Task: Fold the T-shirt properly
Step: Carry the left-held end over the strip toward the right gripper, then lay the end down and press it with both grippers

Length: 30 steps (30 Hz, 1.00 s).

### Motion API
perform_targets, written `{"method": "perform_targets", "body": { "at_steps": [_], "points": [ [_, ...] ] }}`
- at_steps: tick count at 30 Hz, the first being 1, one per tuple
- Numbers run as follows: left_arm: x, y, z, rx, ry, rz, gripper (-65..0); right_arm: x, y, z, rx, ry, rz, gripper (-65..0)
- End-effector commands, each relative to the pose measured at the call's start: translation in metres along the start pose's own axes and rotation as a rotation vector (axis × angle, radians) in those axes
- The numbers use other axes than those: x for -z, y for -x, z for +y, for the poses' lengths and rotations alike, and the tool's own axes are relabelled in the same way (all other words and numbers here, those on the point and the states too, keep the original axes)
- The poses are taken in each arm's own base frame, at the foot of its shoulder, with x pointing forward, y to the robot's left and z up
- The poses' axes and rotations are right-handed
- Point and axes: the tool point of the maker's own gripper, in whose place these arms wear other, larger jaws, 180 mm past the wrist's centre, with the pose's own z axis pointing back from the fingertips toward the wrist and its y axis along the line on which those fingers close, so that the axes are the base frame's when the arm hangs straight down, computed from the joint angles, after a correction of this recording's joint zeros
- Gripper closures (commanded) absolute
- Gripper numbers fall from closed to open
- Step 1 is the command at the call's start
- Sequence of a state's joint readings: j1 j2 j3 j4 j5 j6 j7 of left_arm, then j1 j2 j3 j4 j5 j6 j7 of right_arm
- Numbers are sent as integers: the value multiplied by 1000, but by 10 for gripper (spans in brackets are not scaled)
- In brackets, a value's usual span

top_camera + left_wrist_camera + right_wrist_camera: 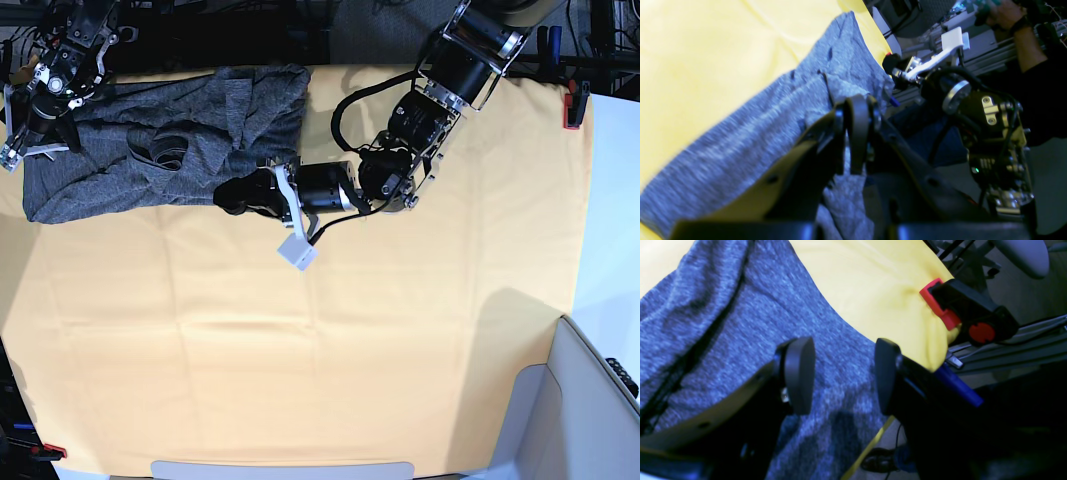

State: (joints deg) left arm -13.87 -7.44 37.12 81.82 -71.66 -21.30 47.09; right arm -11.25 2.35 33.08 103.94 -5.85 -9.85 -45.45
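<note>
The T-shirt is a dark heather-grey heap, crumpled at the back left of the yellow-orange table cloth. My left gripper reaches in from the back right to the shirt's right-hand lower edge. In the left wrist view its fingers are pressed together with nothing pinched between them. My right gripper hovers over the shirt's far left end. In the right wrist view that gripper stands open above the grey T-shirt, with nothing between its fingers.
A red and black clamp holds the cloth at the table edge close to my right gripper. Another red clamp sits at the back right edge. A grey-white panel fills the front right corner. A person's arm is behind the table.
</note>
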Motion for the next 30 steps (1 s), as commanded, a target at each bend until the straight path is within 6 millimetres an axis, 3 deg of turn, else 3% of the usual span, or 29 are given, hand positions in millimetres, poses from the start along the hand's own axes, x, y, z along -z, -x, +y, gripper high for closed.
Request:
{"method": "perform_targets", "body": {
  "at_steps": [1,5,10,17,22,26,30],
  "points": [
    [-5,-8,-1,3,1,-24,-3,-1,-17,-2,9,6,-54,-291],
    [-7,14,16,-2,-86,25,-3,-1,-15,5,56,-43,-41,-291],
    [5,45,20,77,-134,122,-3,0,-12,7,67,-55,-31,-291],
    [15,51,18,121,-157,151,-3,0,-9,7,68,-56,-25,-291],
    [24,53,6,113,-125,152,-3,0,-9,7,68,-56,-25,-291],
    [32,81,-13,134,-75,234,-3,0,-9,7,68,-56,-25,-291],
    [44,94,-41,178,-5,272,-3,0,-10,7,67,-56,-26,-291]
  ]
}}
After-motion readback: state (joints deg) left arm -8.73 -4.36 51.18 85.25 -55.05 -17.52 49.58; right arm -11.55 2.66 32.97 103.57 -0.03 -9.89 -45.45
